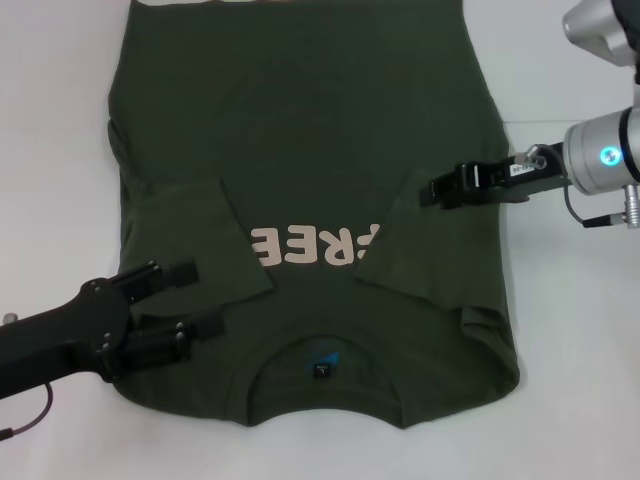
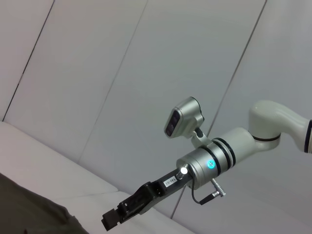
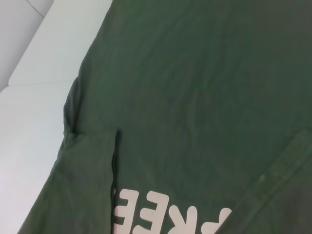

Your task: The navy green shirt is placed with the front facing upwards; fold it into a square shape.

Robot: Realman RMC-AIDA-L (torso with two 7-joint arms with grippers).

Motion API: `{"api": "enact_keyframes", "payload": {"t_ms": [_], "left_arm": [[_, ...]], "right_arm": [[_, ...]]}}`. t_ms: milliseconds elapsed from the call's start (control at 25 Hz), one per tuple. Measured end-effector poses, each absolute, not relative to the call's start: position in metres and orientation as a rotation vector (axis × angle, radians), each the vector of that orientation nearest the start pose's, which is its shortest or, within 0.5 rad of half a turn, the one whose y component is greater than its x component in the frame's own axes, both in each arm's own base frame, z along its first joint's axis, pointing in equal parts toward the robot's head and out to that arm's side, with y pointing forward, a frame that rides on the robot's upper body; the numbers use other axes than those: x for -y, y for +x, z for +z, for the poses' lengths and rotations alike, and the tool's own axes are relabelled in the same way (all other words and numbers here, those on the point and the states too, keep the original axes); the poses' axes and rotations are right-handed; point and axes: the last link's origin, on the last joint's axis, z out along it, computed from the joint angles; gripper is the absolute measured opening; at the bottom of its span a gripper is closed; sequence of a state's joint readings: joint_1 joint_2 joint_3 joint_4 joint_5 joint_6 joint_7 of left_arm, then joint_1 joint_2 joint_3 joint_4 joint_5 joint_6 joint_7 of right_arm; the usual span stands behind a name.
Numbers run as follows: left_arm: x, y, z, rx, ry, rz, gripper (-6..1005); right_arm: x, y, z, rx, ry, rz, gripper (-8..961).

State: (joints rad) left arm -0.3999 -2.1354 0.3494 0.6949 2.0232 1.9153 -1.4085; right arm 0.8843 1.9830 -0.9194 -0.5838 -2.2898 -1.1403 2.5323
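Observation:
The navy green shirt (image 1: 300, 130) lies flat on the white table, front up, with its collar and blue label (image 1: 325, 368) toward me. Both sleeves (image 1: 190, 225) are folded inward over the chest and partly cover the cream print (image 1: 315, 245). My left gripper (image 1: 185, 300) is open high over the shirt's near left shoulder, with only cloth beneath its fingers. My right gripper (image 1: 425, 190) hovers over the shirt's right side, just above the folded right sleeve (image 1: 420, 250). The right wrist view looks down on the shirt (image 3: 195, 97) and print (image 3: 170, 219). The left wrist view shows the right gripper (image 2: 111, 220).
Bare white table (image 1: 580, 380) surrounds the shirt on both sides and in front. The hem runs out of view at the far edge. A grey panelled wall (image 2: 122, 73) stands behind the table.

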Motion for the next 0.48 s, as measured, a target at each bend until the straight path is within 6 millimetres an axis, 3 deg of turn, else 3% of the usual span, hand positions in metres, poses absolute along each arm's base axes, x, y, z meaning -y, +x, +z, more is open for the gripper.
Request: {"api": "enact_keyframes", "payload": {"t_ms": [120,280,480], "left_arm": [[-0.263,-0.28,0.028,0.82,-2.561,-1.155,916],[-0.266,-0.281,0.034,0.927,-2.554,-1.151,916],[-0.271,-0.288,0.056,1.131,-2.518,-1.089,916]], "right_arm": [[-0.441,0.21,0.007,-1.592,-2.264,0.284,188],[-0.433,0.223,0.027,-1.655,-2.253,0.414,382],[-0.404,0.248,0.054,-1.726,-2.261,0.676,677]]}}
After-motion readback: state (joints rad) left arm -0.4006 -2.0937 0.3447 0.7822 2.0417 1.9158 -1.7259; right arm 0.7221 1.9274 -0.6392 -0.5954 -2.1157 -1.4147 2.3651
